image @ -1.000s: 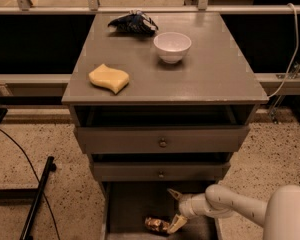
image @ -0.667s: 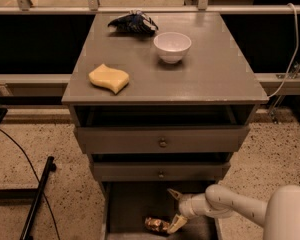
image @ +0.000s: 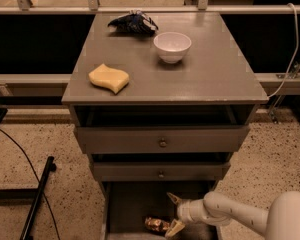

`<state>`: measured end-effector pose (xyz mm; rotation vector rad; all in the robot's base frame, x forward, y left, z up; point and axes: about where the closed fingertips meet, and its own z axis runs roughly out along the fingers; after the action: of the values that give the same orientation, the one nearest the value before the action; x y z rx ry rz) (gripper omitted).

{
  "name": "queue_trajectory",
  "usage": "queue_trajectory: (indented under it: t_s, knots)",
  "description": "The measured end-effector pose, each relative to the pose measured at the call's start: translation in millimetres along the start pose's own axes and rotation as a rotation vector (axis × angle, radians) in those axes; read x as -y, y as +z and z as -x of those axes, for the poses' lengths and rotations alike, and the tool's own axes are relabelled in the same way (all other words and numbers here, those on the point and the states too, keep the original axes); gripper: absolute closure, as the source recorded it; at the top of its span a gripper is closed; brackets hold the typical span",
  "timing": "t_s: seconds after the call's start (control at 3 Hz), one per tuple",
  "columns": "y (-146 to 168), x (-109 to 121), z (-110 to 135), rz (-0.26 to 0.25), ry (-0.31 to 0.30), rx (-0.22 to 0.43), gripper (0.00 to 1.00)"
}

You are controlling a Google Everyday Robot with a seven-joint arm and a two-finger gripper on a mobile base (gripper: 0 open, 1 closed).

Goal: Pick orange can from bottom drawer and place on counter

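Looking down on the grey three-drawer cabinet, we find the two-finger gripper (image: 173,214) low inside the deep, plain grey bottom drawer (image: 127,209). This drawer is pulled out beneath the two shallower knobbed drawers (image: 162,143). The gripper's fingers (image: 174,199) are spread apart and released, not closed on the can. The small shiny orange can (image: 156,225), mottled with brown and white print, lies on its side on the drawer floor. It is toward the front, just left of the gripper's lower finger, and we cannot tell whether that finger touches it. The smooth white arm (image: 230,215) reaches into the drawer from the lower right.

On the flat grey wooden counter (image: 215,79), the pale yellow wavy sponge (image: 109,77) lies near the front left corner. The round white bowl (image: 172,46) stands upright around the middle, nearer the back edge. The crumpled dark blue bag (image: 132,22) lies at the back edge, just left of the bowl. The sponge is well apart from both. A black pole (image: 37,199) lies on the speckled floor to the cabinet's left.
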<state>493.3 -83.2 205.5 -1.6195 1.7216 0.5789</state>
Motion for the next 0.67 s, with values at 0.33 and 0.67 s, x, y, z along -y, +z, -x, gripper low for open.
queue_trajectory:
  t_s: [0.33,0.67]
  knots:
    - [13,-5,-3,0.016,-0.003,-0.004,0.00]
    - [25,-7,-7,0.030,0.004,-0.008,0.00]
